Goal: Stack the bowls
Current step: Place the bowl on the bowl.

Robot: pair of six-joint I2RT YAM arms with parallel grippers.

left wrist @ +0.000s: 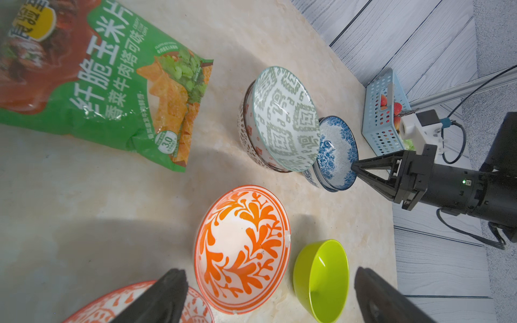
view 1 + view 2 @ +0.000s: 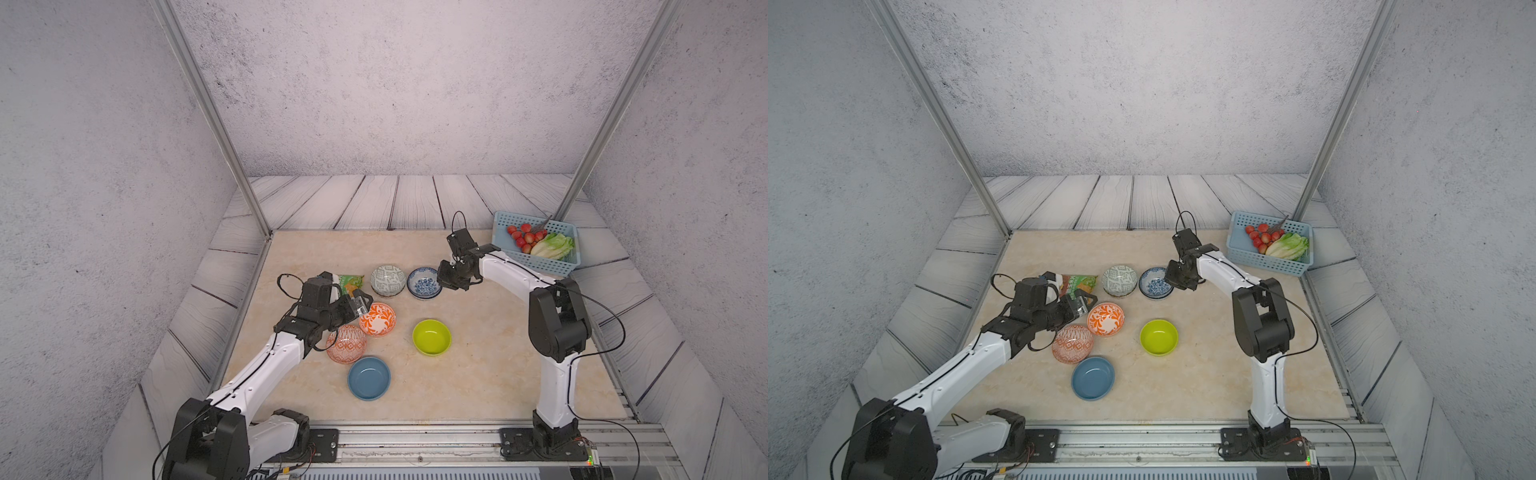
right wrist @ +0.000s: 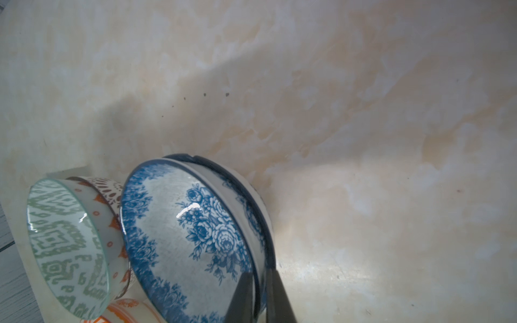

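My right arm stretches low and forward, right gripper (image 3: 258, 278) jaws straddling the rim of the blue-floral bowl (image 2: 423, 284), which sits nested on the tabletop (image 2: 478, 374); clamped or not, I cannot tell. Left gripper (image 2: 360, 306) jaws gape beside the orange-patterned bowl (image 2: 377, 319).

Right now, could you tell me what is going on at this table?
The robot is stacking bowls. The right gripper straddles the rim of a blue-floral bowl nested in its twin; whether it grips is unclear. The grey-green bowl already sits inside another patterned bowl. The left gripper hangs open by the orange leaf bowl. The orange diamond bowl, lime bowl and plain blue bowl lie single.
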